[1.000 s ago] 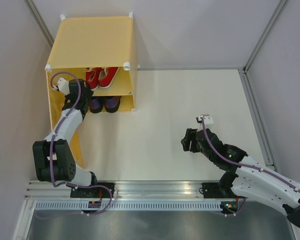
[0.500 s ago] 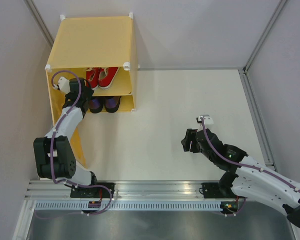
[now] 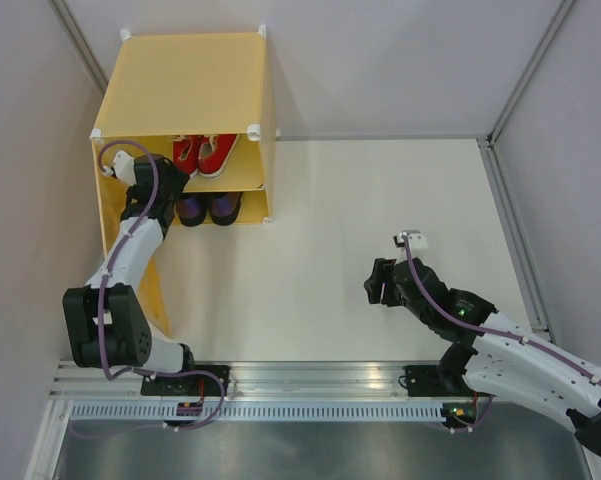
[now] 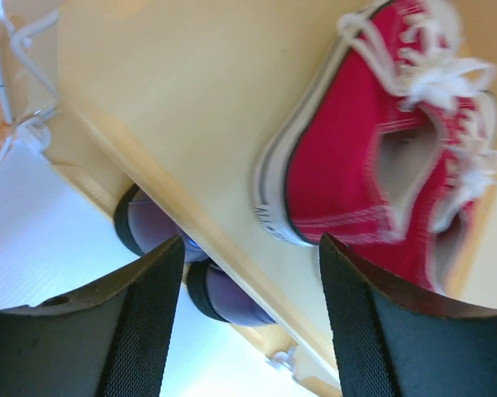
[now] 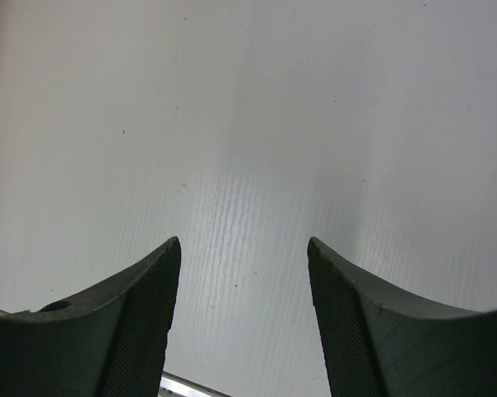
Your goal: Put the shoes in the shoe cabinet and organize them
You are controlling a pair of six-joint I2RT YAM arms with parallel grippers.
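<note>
so, shoe cabinet point(image 3: 185, 85) sits upper left of the top view, door point(image 3: 156, 292) open. red sneakers point(image 3: 205, 153) on its inner shelf point(image 3: 232, 186), purple slip-ons point(image 3: 210, 208) underneath, each pr side by side. left hand point(image 4: 248, 248) at the cabinet mouth, fingers apart, gripping nothing. right hand point(image 3: 380, 282) lower right over the surface point(image 3: 380, 190), also released, empty.

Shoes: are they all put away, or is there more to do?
Both pairs look shelved in the cabinet: red sneakers above, purple shoes below. Nothing is in hand; the left fingers stand open facing the sneakers, the right fingers open over table. Possibly left: shutting the door.
</note>
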